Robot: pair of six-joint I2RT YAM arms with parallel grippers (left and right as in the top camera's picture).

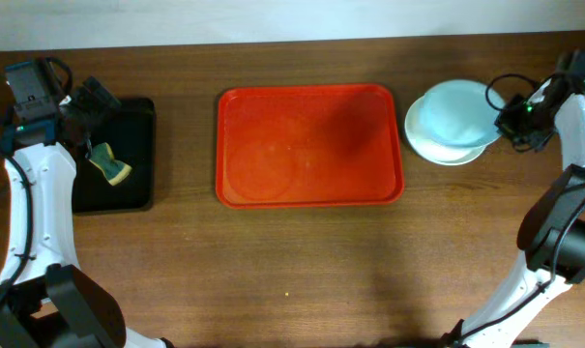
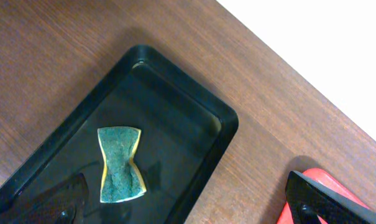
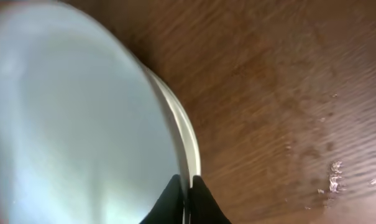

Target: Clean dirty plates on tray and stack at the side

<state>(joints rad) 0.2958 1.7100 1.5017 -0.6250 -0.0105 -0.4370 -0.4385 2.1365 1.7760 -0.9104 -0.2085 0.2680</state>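
The red tray (image 1: 309,188) lies in the middle of the table with no plates on it. To its right a pale blue-green plate (image 1: 454,108) is held above a white plate (image 1: 447,155); I cannot make out a third plate. My right gripper (image 1: 502,120) is shut on the right rim of the blue-green plate. In the right wrist view its fingers (image 3: 188,198) pinch the rim of the blue-green plate (image 3: 69,124), with the white plate's rim (image 3: 194,149) just beside it. My left gripper (image 2: 188,211) is open and empty above the black tray.
A small black tray (image 1: 137,155) at the left holds a green and yellow sponge (image 1: 109,164). The left wrist view shows the sponge (image 2: 119,165), the black tray (image 2: 225,121) and a corner of the red tray (image 2: 346,191). The right arm stands at the right edge.
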